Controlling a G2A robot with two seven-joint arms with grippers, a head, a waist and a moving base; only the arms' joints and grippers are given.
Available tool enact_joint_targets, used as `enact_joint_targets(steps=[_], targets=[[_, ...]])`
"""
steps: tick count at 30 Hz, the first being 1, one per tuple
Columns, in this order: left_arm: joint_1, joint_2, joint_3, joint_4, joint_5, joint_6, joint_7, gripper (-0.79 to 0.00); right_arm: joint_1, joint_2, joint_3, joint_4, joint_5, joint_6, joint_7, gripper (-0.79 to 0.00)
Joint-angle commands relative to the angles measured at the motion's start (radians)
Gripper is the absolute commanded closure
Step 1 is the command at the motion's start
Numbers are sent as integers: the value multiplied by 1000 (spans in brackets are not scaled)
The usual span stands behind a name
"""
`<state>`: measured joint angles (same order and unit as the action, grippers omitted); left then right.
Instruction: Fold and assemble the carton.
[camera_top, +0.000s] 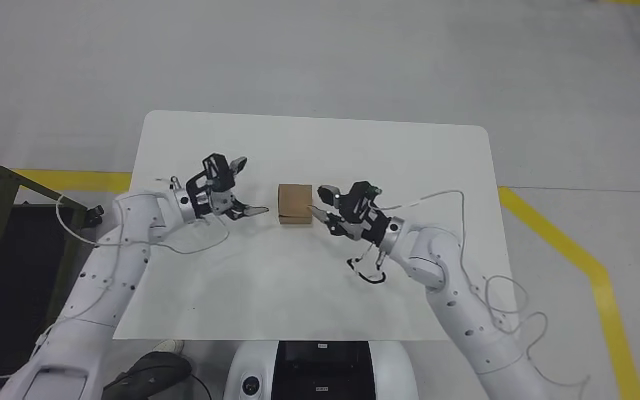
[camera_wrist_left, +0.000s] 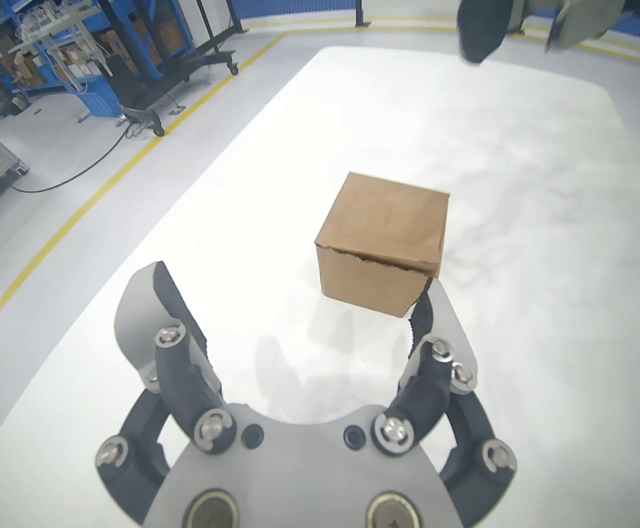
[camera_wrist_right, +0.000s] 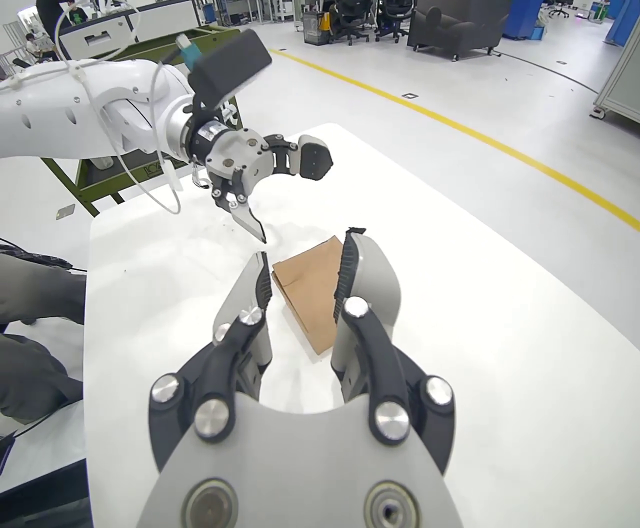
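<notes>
The brown carton (camera_top: 293, 204) stands as a closed cube in the middle of the white table (camera_top: 400, 150), with a ragged seam along one top edge (camera_wrist_left: 385, 235). My left gripper (camera_top: 250, 187) hovers just to its left, open wide (camera_wrist_left: 295, 285); one fingertip (camera_wrist_left: 425, 300) is close to a carton corner, and I cannot tell if it touches. My right gripper (camera_top: 322, 203) is by the carton's right side, open (camera_wrist_right: 306, 252), with the carton (camera_wrist_right: 310, 295) showing between its fingers. The left gripper (camera_wrist_right: 287, 197) faces it from beyond the carton.
Bare table surface lies on all sides of the carton. A green cart (camera_wrist_right: 100, 185) stands off the table's left edge. Loose cables (camera_top: 450, 195) run along the right arm. Yellow floor lines (camera_top: 560, 240) pass beside the table.
</notes>
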<state>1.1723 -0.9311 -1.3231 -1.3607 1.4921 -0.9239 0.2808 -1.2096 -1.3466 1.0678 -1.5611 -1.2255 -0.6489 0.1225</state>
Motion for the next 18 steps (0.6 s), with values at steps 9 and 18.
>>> enact_joint_targets(steps=[9, 18], targets=[[-20, -9, 51, -44, -38, -11, -101, -785, -14, 8, 7, 1, 7, 8, -19, -240], [-42, -19, 91, -26, -39, 47, -178, -785, -37, 18, 22, -17, 6, 11, -29, -234]])
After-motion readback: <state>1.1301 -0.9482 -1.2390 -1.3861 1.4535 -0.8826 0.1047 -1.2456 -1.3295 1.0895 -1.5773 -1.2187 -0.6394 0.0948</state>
